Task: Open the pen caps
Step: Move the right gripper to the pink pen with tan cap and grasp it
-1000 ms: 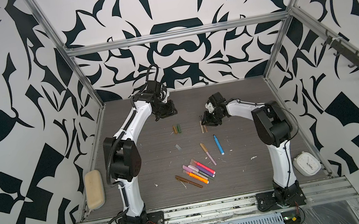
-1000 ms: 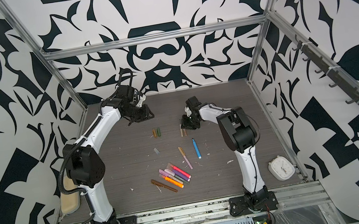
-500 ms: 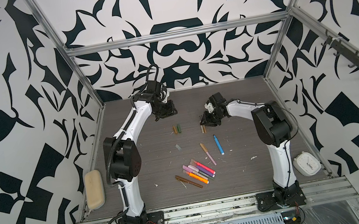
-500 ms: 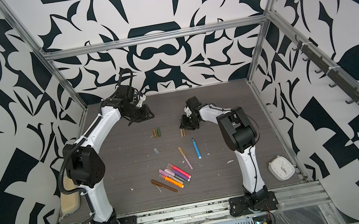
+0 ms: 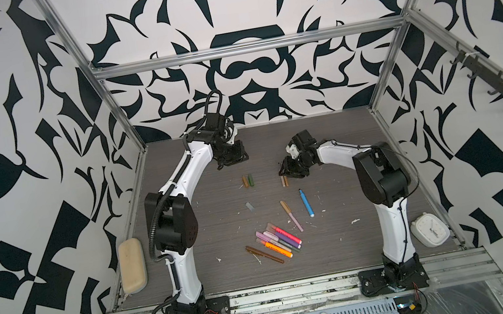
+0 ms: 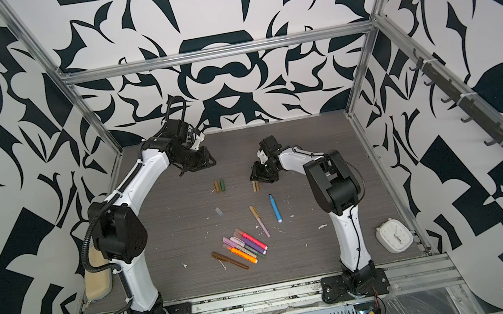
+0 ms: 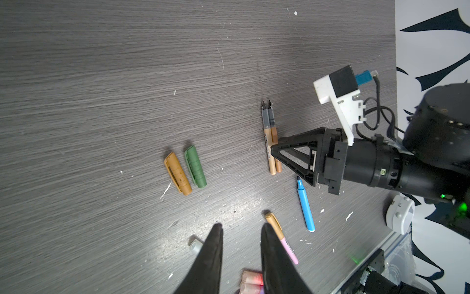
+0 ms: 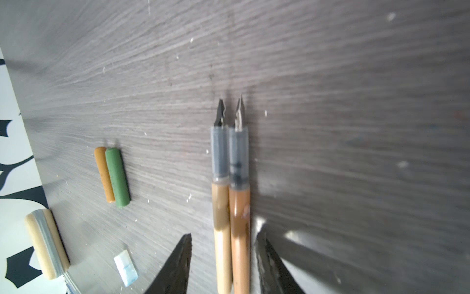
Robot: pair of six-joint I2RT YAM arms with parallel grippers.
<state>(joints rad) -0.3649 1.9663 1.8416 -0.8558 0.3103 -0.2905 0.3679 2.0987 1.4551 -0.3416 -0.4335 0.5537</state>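
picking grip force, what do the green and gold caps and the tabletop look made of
Green cap and gold cap: likely moulded plastic, matte, with ridges and a clip line. Tabletop: grey wood-grain laminate by the look, semi-gloss, given the light glare; could be veneer.

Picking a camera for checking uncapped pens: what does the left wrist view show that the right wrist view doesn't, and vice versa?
Only the left wrist: the blue pen and a gold-capped pink pen. Only the right wrist: the beige case. Both: the two uncapped pens, the gold cap, the green cap and a clear cap.
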